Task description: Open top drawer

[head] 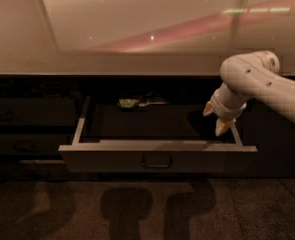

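Two dark drawer fronts (27, 115) sit stacked at the far left, both flush with the cabinet, under a pale countertop (137, 39) that spans the full width. Just right of them the top drawer (112, 156) stands pulled well out of the cabinet. Its grey front faces the camera, and the loop handle (157, 160) at its centre is untouched. Pale side edges run back along both sides of a dark, shallow tray. At the rear of the tray, near the middle, lie a few small items (137, 102) — one greenish, the rest too dim to identify. On the floor (47, 209) below the front, dark shadows fall in two rounded lobes.

Further right, the gripper (215, 119) hangs near the drawer's right front corner, pointing down. Its two pale fingertips (222, 127) are spread with a clear gap between them and hold nothing. Contact with the drawer's side edge cannot be confirmed. The white arm (267, 81) bends in from the right edge.
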Motion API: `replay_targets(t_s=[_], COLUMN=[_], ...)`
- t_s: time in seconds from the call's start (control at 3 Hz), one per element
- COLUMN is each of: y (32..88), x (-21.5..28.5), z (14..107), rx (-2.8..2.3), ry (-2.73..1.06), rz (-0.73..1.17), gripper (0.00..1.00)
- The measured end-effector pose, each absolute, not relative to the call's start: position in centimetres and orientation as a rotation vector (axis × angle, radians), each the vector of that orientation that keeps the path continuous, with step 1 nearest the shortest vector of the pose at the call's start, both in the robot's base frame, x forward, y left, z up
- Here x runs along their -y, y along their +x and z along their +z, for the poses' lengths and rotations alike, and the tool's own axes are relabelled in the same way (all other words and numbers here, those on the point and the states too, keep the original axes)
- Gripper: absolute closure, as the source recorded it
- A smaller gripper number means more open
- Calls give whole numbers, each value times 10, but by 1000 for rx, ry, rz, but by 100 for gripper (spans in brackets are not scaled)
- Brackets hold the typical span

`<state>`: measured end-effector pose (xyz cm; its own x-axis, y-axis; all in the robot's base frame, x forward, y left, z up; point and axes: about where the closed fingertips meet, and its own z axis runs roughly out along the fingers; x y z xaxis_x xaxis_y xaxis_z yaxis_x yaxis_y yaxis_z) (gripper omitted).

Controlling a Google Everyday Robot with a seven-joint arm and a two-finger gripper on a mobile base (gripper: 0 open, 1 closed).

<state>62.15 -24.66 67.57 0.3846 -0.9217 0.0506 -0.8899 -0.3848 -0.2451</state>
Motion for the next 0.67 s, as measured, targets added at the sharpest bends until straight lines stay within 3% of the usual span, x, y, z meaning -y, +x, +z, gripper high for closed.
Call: replay_targets(t_s=[0.33,0.67], y=[584,582], x=[240,242], z=[671,671], rx=[-1641,-1645], ry=[-2364,-2356], rz=[-288,-293], gripper=[0,0])
